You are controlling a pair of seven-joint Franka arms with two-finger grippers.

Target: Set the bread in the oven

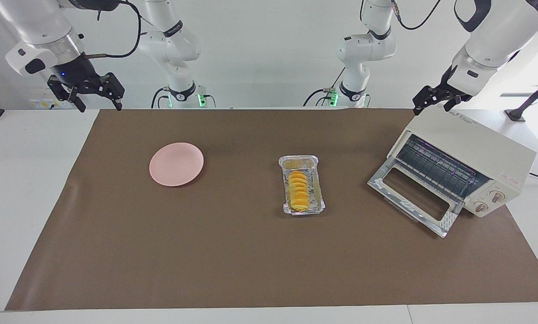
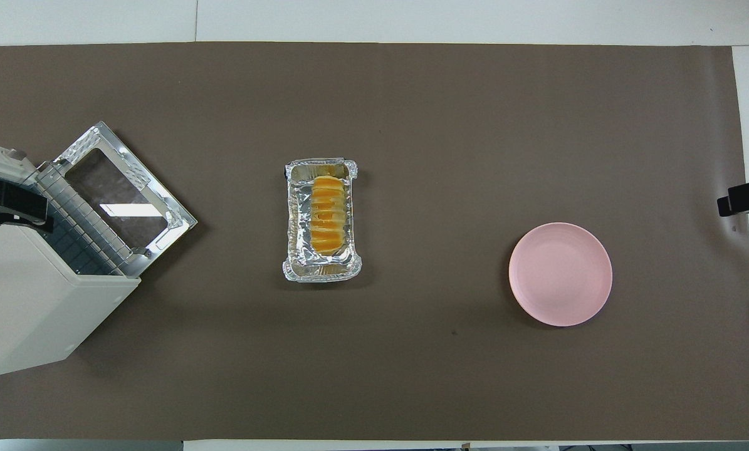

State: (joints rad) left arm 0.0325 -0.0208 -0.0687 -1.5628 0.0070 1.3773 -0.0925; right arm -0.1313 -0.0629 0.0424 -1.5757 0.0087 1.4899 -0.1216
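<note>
The bread [image 1: 298, 191] lay in the foil tray [image 1: 319, 198] at mid-tabletop [image 1: 232, 252], between the pink plate [image 1: 176, 164] and the oven [image 1: 464, 157], whose door hung down, likely so the rack could take the load. The left pincer [image 1: 437, 100] hovered over the oven's top, the right pincer [image 1: 98, 100] over the tabletop's edge at its own end with fingers spread; the left was open too.

Bread [image 1: 298, 191] lies lengthwise in foil tray [image 1: 319, 194], abt mid-desk; plate [image 1: 176, 164] beside tray toward right arm's end, well apart, slightly nearer the robots; oven [image 1: 471, 155] at left arm's end nr the robots' edge, angled, door [image 1: 415, 195] dropped flat on mat [image 1: 232, 261], opening facing toward desk centre; tray apart from door; mat covers most of desk [image 1: 25, 202].
</note>
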